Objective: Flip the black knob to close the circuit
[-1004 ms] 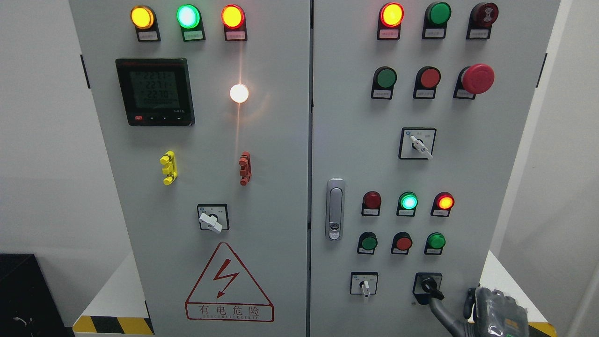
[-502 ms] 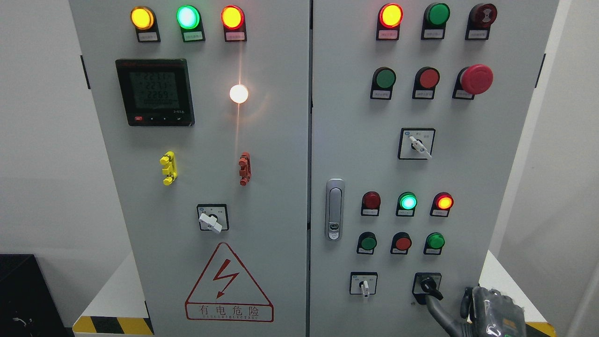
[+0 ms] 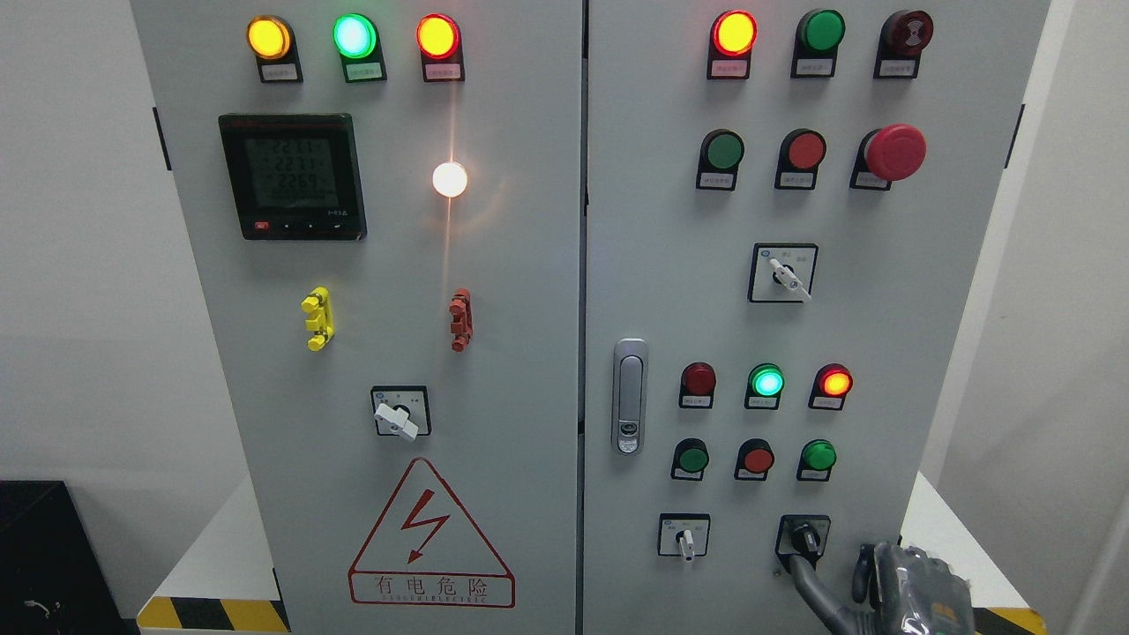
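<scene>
Contact at the bottom corner of the cabinet door [image 3: 882, 353]: the right hand [image 3: 900, 586] sits low, one long grey finger [image 3: 807, 586] stretched up and to its left, tip touching the black knob [image 3: 804, 539]. The other fingers look loosely curled, clamped on nothing. The knob sits just above and left of the hand on its square black plate, its stubby lever pointing down and slightly right. Best play, to my eye: press on the lever's side, not its face, and sweep round the centre so the tip doesn't slide off that smooth plastic. Further left of the hand, a white-handled selector [image 3: 685, 540] on smooth painted metal; keep off it. Left hand out of sight.
</scene>
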You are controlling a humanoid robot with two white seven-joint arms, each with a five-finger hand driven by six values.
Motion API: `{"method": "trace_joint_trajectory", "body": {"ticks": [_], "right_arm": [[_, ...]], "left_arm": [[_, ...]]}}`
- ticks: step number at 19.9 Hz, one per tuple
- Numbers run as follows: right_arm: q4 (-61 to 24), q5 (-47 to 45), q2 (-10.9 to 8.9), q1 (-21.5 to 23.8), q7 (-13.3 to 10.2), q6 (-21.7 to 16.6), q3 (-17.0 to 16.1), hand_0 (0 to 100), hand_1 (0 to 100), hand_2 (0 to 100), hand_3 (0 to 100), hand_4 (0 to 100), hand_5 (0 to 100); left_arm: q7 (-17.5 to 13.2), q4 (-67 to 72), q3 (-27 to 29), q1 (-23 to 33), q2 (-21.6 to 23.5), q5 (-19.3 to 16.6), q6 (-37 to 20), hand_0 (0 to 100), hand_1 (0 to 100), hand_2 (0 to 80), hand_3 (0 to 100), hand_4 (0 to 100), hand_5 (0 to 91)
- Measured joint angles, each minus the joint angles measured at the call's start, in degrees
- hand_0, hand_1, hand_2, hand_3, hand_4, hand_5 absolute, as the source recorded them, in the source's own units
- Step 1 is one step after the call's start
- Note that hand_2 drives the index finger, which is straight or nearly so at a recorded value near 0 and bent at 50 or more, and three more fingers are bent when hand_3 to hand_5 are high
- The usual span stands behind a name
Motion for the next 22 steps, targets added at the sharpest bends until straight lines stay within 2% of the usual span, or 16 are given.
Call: {"method": "trace_joint_trajectory", "body": {"ticks": [5, 11, 12, 13, 14, 16, 17, 19, 20, 22], "right_arm": [[-1.6, -1.2, 0.12, 1.8, 0.0, -1.1, 1.2, 0, 9, 82, 100, 96, 100], [-5.4, -4.8, 0.3, 5.9, 0.0, -1.3, 2.5, 0, 10, 73, 100, 92, 97], [-6.2, -5.7, 0.32, 6.6, 0.0, -1.3, 2.6, 0, 10, 68, 100, 90, 94], [-6.9, -6.7, 0.36, 7.4, -0.1, -1.3, 2.7, 0, 10, 63, 93, 86, 87], [-7.6, -8.0, 0.4, 8.2, -0.2, -1.3, 2.9, 0, 11, 61, 91, 85, 85], [-9.1, -11.4, 0.51, 9.8, -0.2, -1.3, 3.1, 0, 12, 52, 81, 76, 73], [-9.8, -13.4, 0.58, 10.4, -0.2, -1.3, 3.1, 0, 12, 50, 79, 73, 70], [-11.3, -17.6, 0.72, 12.0, -0.4, -1.3, 3.2, 0, 13, 39, 63, 62, 59], [-12.2, -19.8, 0.78, 12.9, -0.4, -1.3, 3.1, 0, 13, 37, 60, 59, 57], [-13.6, -24.6, 0.88, 14.7, -0.4, -1.3, 3.2, 0, 13, 28, 47, 47, 46]], "left_arm": [[0.0, 0.0, 0.0, 0.0, 0.0, 0.0, 0.0, 12, 56, 0.0, 0, 0, 0.0], [0.0, 0.0, 0.0, 0.0, 0.0, 0.0, 0.0, 12, 56, 0.0, 0, 0, 0.0], [0.0, 0.0, 0.0, 0.0, 0.0, 0.0, 0.0, 12, 56, 0.0, 0, 0, 0.0], [0.0, 0.0, 0.0, 0.0, 0.0, 0.0, 0.0, 12, 56, 0.0, 0, 0, 0.0], [0.0, 0.0, 0.0, 0.0, 0.0, 0.0, 0.0, 12, 56, 0.0, 0, 0, 0.0], [0.0, 0.0, 0.0, 0.0, 0.0, 0.0, 0.0, 12, 56, 0.0, 0, 0, 0.0], [0.0, 0.0, 0.0, 0.0, 0.0, 0.0, 0.0, 12, 56, 0.0, 0, 0, 0.0], [0.0, 0.0, 0.0, 0.0, 0.0, 0.0, 0.0, 12, 56, 0.0, 0, 0, 0.0], [0.0, 0.0, 0.0, 0.0, 0.0, 0.0, 0.0, 12, 56, 0.0, 0, 0, 0.0], [0.0, 0.0, 0.0, 0.0, 0.0, 0.0, 0.0, 12, 56, 0.0, 0, 0, 0.0]]}}
